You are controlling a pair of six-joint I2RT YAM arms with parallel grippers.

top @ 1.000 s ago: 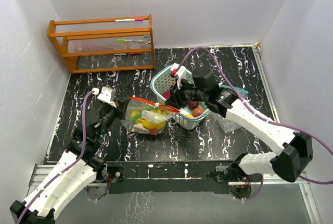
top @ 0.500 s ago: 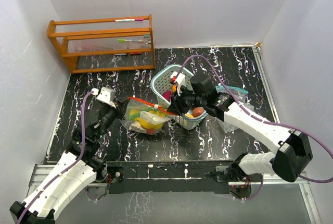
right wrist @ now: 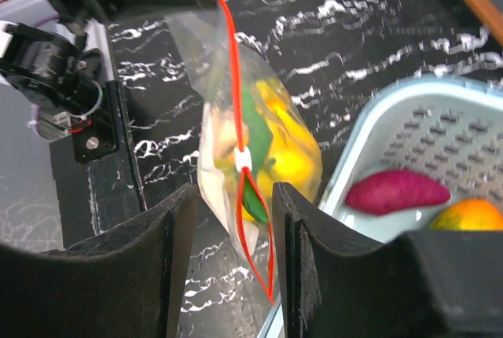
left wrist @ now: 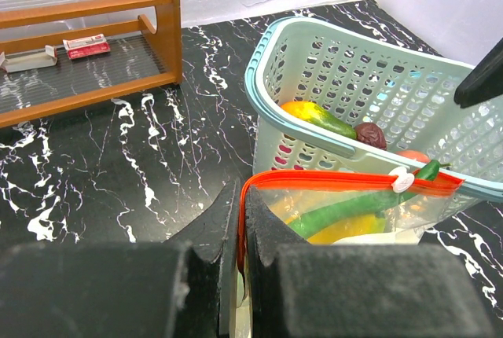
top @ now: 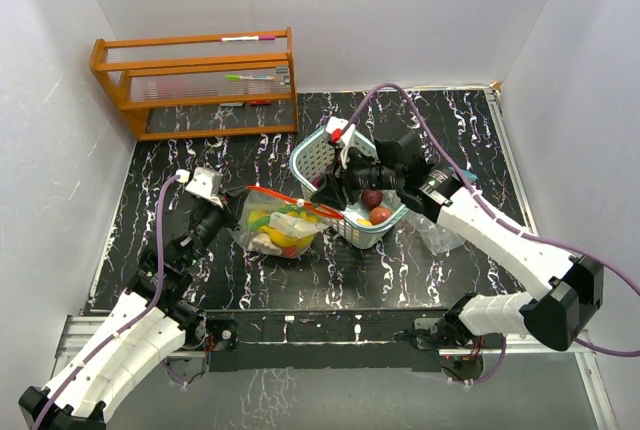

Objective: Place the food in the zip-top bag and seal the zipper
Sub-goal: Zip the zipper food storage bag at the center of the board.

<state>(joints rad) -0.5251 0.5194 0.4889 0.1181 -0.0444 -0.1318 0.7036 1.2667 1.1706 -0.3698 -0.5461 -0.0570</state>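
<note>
Now that my right gripper (top: 326, 190) has lifted a little and spread its fingers wider, the right wrist view shows them open on either side of the bag's zipper edge. The zip-top bag (top: 282, 227) lies just left of the basket, touching it, and my left gripper (top: 232, 212) is clenched on the bag corner farthest from the basket. Red round fruits (top: 375, 206) sit inside the basket, so filling is not over. From my left wrist, the jaws pinch the orange zipper end. The green pepper (left wrist: 346, 208) lies in the bag, its tip seemingly poking over the zipper on the basket side beside the white slider (left wrist: 402, 181), and the mango (left wrist: 318, 118) sits in the basket. From my right wrist, the fingers stand apart above the bag; bananas (right wrist: 287, 157) show yellow within, and the mouth gapes only on the slider's basket side. That narrow opening and the pepper tip may hinder loading and sealing. The wooden rack (top: 195, 80) stands well behind the basket, out of my way.
</note>
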